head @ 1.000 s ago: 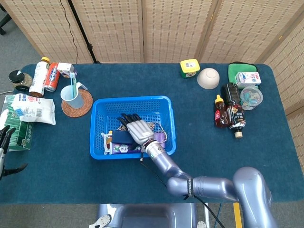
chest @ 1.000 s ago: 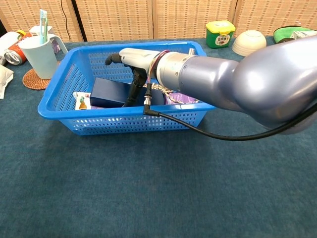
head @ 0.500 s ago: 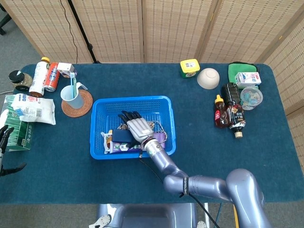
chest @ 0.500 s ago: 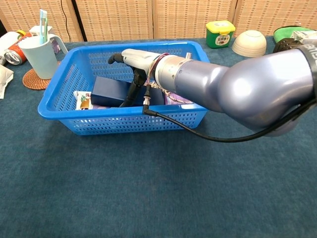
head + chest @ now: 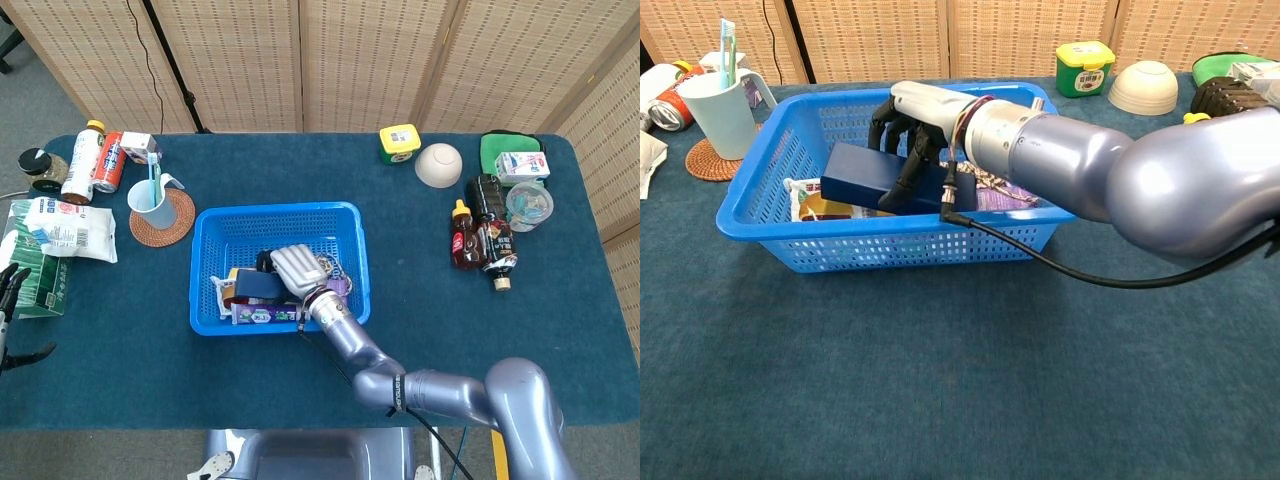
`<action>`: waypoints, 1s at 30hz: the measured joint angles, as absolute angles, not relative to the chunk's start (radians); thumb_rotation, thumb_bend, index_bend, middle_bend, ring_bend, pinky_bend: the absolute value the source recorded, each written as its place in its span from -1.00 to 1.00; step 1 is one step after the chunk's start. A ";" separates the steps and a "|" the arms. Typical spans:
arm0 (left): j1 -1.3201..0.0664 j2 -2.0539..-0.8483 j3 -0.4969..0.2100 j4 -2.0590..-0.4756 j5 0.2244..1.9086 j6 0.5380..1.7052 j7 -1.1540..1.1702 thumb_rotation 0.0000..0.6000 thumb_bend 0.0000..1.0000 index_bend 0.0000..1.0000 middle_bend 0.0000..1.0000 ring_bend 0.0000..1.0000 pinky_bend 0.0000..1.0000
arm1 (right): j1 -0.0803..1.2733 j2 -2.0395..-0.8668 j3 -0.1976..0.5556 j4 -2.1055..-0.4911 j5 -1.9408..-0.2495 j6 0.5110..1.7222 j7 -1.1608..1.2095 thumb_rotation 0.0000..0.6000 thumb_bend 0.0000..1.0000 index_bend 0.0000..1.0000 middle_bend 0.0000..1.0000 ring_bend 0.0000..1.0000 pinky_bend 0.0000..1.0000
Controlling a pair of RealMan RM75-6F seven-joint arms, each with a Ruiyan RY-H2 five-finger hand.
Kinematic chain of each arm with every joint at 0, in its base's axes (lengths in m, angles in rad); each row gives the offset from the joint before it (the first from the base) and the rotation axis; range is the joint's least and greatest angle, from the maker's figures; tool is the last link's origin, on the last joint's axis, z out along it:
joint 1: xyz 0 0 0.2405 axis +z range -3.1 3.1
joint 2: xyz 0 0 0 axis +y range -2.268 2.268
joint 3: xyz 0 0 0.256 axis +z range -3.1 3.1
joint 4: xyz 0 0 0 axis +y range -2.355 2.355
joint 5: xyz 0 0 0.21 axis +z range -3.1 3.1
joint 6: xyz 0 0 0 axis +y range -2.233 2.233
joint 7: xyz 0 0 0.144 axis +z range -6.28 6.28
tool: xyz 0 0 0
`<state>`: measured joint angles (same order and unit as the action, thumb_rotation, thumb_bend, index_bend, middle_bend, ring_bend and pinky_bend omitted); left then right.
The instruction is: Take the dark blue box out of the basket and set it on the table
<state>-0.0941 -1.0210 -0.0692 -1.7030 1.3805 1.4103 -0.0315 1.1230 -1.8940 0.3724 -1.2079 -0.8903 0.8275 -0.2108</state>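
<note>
The dark blue box point(image 5: 862, 172) is inside the blue basket point(image 5: 740, 205), raised off the packets below it and tilted. My right hand point(image 5: 915, 130) reaches into the basket from the near right and grips the box's right end, dark fingers point(image 5: 902, 180) curled over it. From the head view the right hand point(image 5: 293, 268) covers only the right end of the box point(image 5: 253, 288) in the basket point(image 5: 205, 262). My left hand point(image 5: 10, 300) shows only at the far left table edge, fingers apart and holding nothing.
Snack packets point(image 5: 815, 205) and a purple pack point(image 5: 338, 288) lie in the basket. A mug with a toothbrush point(image 5: 150, 200) on a coaster, cans and bags are at left. A yellow tub point(image 5: 399, 143), a bowl point(image 5: 438, 164) and sauce bottles point(image 5: 480, 235) are at right.
My right hand's fingers have curled around the dark blue box, and the box has risen and tilted off the basket floor. The left hand has barely moved.
</note>
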 measured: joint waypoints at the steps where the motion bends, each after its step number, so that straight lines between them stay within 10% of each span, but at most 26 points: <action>1: -0.094 -1.021 -0.069 -1.703 1.380 1.410 -0.030 1.00 -0.95 -1.00 -1.00 -1.00 -1.00 | 1.121 -1.891 0.373 -1.212 -0.893 0.830 -0.210 1.00 0.07 0.25 0.25 0.13 0.19; 30: -0.086 -1.021 -0.051 -1.707 1.417 1.428 -0.032 1.00 -0.95 -1.00 -1.00 -1.00 -1.00 | 1.054 -1.593 0.459 -1.525 -0.926 1.069 -0.432 1.00 0.08 0.26 0.25 0.13 0.19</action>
<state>-0.0859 -1.0215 -0.0513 -1.7071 1.4167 1.4279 -0.0321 1.0544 -1.5934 0.4593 -1.5250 -0.9265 1.0690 -0.4319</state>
